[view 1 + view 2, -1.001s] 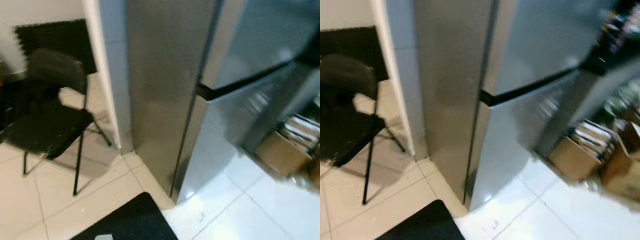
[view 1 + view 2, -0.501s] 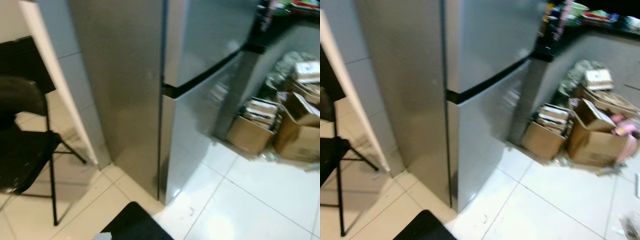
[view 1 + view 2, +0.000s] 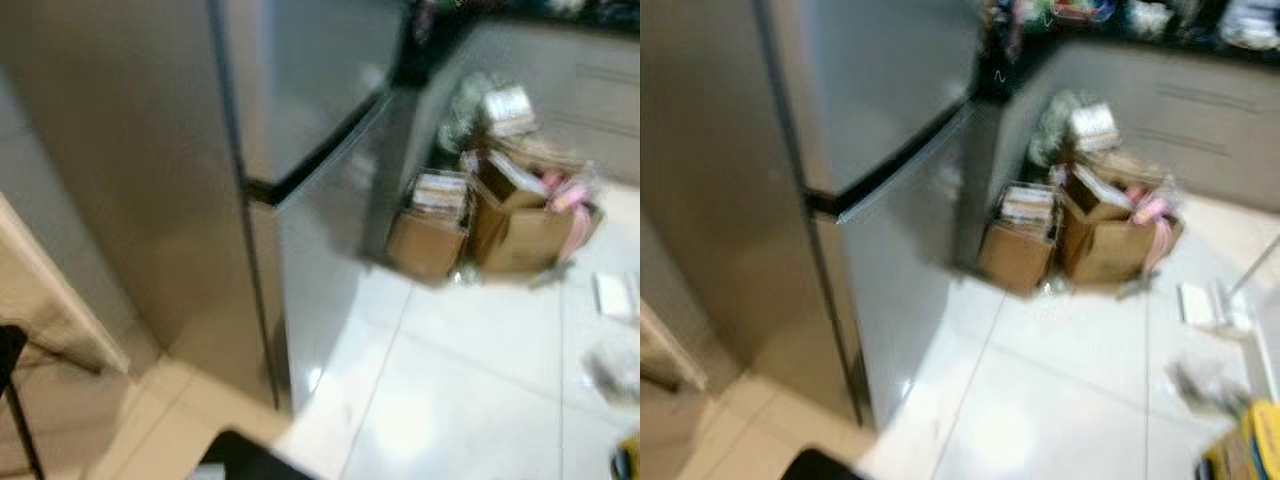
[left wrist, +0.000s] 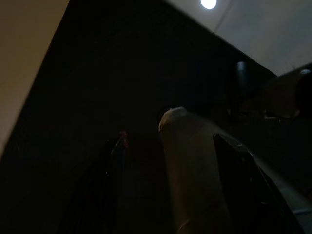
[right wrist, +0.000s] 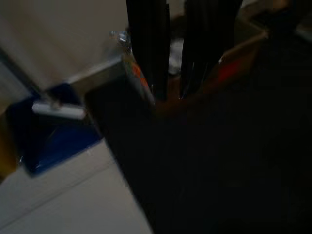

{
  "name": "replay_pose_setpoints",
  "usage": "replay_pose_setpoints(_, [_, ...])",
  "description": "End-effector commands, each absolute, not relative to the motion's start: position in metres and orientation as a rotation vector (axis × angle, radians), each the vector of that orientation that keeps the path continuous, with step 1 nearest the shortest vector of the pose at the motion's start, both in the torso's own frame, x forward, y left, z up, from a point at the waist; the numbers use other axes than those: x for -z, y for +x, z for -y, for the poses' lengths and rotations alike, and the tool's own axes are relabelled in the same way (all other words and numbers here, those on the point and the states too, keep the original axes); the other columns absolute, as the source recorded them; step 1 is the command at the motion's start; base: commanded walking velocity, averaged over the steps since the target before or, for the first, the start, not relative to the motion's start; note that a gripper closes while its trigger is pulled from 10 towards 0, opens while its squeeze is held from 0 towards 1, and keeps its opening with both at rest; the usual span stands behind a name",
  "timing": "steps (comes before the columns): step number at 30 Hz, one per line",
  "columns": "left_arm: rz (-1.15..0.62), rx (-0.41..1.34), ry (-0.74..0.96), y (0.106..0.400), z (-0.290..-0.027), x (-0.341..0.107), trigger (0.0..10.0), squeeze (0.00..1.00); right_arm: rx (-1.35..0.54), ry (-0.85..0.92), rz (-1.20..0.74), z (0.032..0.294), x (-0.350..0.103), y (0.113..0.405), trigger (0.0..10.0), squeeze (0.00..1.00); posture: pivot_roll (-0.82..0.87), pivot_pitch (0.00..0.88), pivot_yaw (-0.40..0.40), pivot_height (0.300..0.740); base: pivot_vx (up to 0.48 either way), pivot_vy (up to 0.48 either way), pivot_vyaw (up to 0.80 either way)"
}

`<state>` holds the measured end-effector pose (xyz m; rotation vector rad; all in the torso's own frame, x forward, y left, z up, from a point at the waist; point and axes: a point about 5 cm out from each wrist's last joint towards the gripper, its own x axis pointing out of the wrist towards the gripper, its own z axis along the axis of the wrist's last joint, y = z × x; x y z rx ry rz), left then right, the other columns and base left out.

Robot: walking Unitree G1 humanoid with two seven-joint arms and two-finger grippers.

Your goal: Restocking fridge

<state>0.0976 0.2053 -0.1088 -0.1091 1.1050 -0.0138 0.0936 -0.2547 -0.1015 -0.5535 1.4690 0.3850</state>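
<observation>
The stainless fridge (image 3: 300,90) stands straight ahead, blurred, with its upper and lower doors shut and a dark seam (image 3: 310,160) between them. The left gripper (image 4: 168,141) hangs in deep shade, and a pale rounded thing (image 4: 187,161) lies along it, its shape hard to make out. The right gripper (image 5: 170,92) hangs low with its two black fingers close together and nothing between them. Behind it lie an open cardboard box (image 5: 229,63) and a blue thing (image 5: 53,131) on the pale floor.
Open cardboard boxes (image 3: 1025,250) full of papers sit on the white tile floor right of the fridge, below a grey counter (image 3: 1180,90). A yellow item (image 3: 1252,445) lies at the lower right. A black mat (image 3: 245,462) is at my feet, and a wall corner (image 3: 60,300) is on the left.
The camera has swung to the right. The black chair has slid mostly out of view on the left, while the boxes, counter and floor clutter have come in on the right.
</observation>
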Motion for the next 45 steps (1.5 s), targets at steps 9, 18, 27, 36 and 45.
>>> replay_pose_setpoints(9, [-1.142,0.012,-0.103,0.0856,-0.205,0.1119,10.0,0.0,-0.386,-0.556,-1.453,0.2514,0.1017,0.0972,10.0,0.0,-0.08,0.0,-0.051,0.74,0.0,0.0,-0.8])
replay_pose_setpoints(18, [-1.134,0.015,-0.079,0.0865,-0.2069,0.1112,10.0,0.0,-0.379,-0.556,-1.442,0.2513,0.1017,0.0975,10.0,0.0,-0.08,0.0,-0.051,0.74,0.0,0.0,-0.8])
replay_pose_setpoints(27, [-1.124,0.024,-0.069,0.0882,-0.2087,0.1103,10.0,0.0,-0.347,-0.528,-1.404,0.2502,0.1012,0.1017,10.0,0.0,-0.09,0.0,-0.049,0.74,0.0,0.0,-0.18])
replay_pose_setpoints(36, [-1.134,0.036,-0.066,0.0851,-0.2076,0.1111,10.0,0.0,-0.344,-0.516,-1.398,0.2497,0.1011,0.1025,10.0,0.0,-0.09,0.0,-0.048,0.74,0.0,-0.198,0.0])
replay_pose_setpoints(45, [-1.139,0.038,-0.07,0.0837,-0.2073,0.1115,10.0,0.0,-0.341,-0.514,-1.391,0.25,0.1007,0.1036,10.0,0.0,-0.09,0.0,-0.049,0.74,0.0,-0.342,0.0])
